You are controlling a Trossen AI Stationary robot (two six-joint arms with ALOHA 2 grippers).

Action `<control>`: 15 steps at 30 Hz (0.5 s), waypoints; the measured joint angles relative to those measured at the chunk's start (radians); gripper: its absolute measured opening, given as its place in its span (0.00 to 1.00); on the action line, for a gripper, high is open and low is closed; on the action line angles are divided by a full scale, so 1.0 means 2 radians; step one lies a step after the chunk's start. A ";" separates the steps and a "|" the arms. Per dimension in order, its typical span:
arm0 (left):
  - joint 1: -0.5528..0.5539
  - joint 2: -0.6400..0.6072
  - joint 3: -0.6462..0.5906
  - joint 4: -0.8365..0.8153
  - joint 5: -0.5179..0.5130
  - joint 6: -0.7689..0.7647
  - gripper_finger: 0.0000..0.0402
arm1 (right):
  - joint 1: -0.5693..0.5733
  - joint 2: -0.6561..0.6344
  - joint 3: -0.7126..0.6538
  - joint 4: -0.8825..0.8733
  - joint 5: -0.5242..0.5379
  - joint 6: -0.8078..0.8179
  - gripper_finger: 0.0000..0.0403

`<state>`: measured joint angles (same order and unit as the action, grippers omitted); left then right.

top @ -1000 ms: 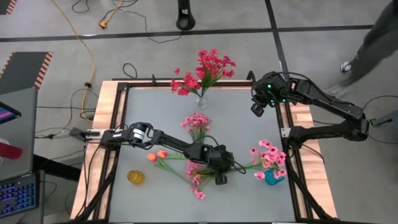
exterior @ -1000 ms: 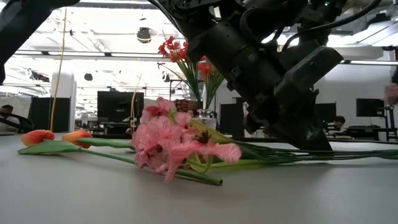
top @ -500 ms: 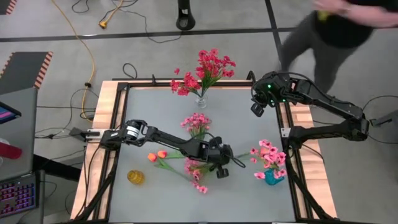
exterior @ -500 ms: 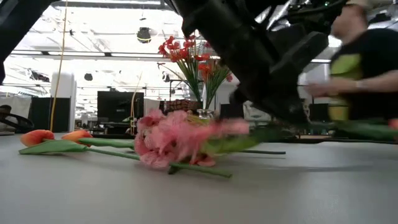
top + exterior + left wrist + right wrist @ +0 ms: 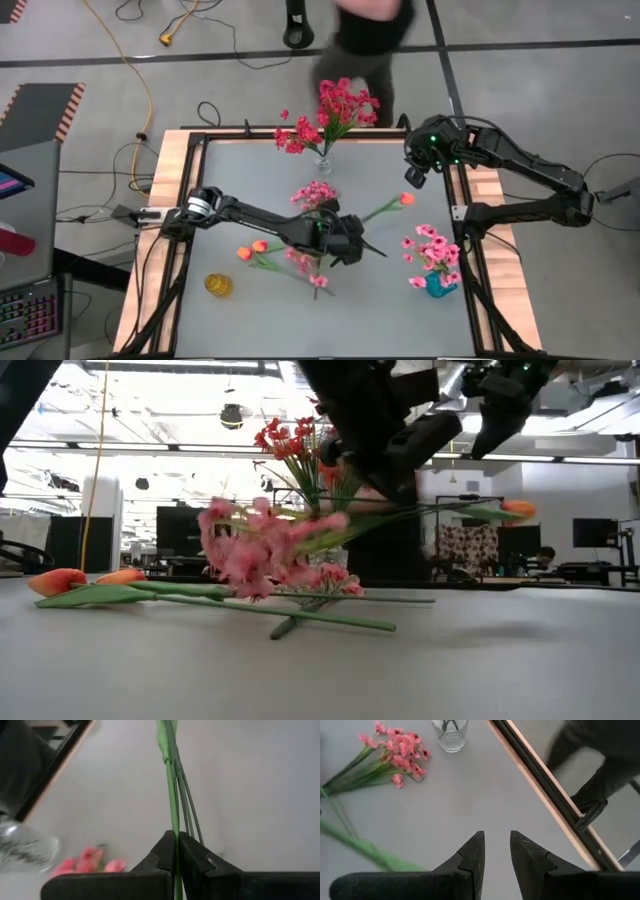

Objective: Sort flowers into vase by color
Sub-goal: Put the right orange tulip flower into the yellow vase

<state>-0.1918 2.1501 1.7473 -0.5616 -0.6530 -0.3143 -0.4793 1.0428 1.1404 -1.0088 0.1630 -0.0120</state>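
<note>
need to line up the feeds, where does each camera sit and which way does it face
High: overhead, straight down on the table; both arms.
Low: table height, level across the room; left gripper lifting flower stems.
Left wrist: past its shut fingers on the stems.
Right wrist: past its open fingers at the table's far corner.
Shared: the clear vase appears in high, low and right wrist views.

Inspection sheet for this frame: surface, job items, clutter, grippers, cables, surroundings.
Surface: grey table, wooden edges.
Job's things: magenta-red flowers in a clear vase; pink flowers in a blue vase; loose pink spray; orange buds lying flat; orange tulip lifted with pink flowers; small yellow vase, empty.
Clutter: none on the table.
Grippers: left gripper shut on green stems; right gripper open, empty, at the far right corner.
Cables: yellow cord on the floor.
Surroundings: person passing beyond the table.
</note>
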 joint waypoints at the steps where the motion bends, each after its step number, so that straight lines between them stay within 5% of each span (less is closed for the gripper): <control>1: 0.000 -0.001 0.000 -0.011 -0.005 -0.006 0.00 | 0.000 0.000 0.000 0.000 0.000 -0.009 0.29; 8: 0.000 -0.003 0.000 -0.035 -0.020 -0.030 0.00 | 0.001 0.000 0.000 -0.012 -0.005 -0.105 0.29; 15: 0.003 -0.003 0.000 -0.032 -0.016 -0.021 0.00 | 0.001 0.004 0.000 -0.047 -0.069 -0.168 0.29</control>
<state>-0.1866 2.1448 1.7470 -0.6258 -0.6859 -0.3558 -0.4778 1.0507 1.1404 -1.1026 0.0242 -0.3485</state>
